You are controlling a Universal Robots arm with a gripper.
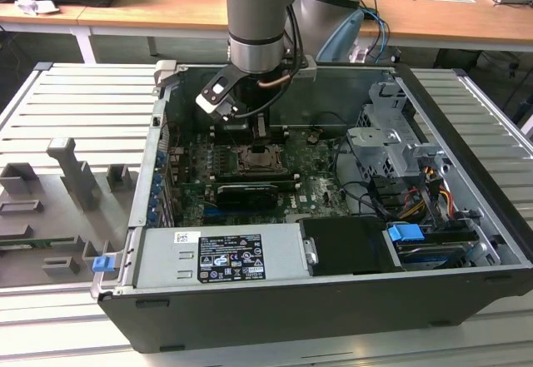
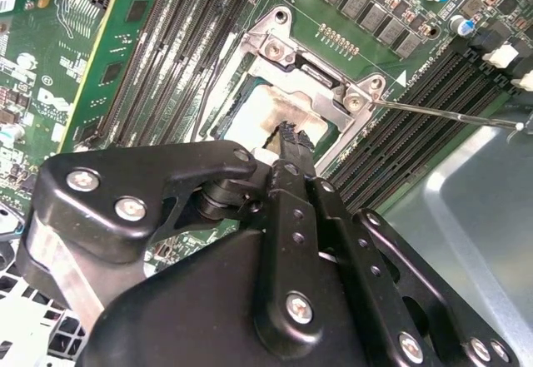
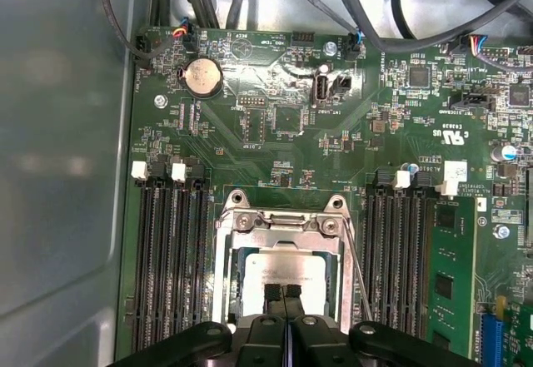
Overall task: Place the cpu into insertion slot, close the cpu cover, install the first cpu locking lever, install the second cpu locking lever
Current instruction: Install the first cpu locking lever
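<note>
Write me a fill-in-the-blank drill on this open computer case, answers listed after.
1. The cpu cover lies ___, framing the cpu.
2. The gripper, right above the cpu, has its fingers ___.
3. The motherboard is ___ in colour.
Missing words: closed; shut; green.

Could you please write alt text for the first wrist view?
The gripper, fingertips together, sits over the cpu, which the cpu cover frames, on a green motherboard. Black memory slots flank it on both sides.
</note>
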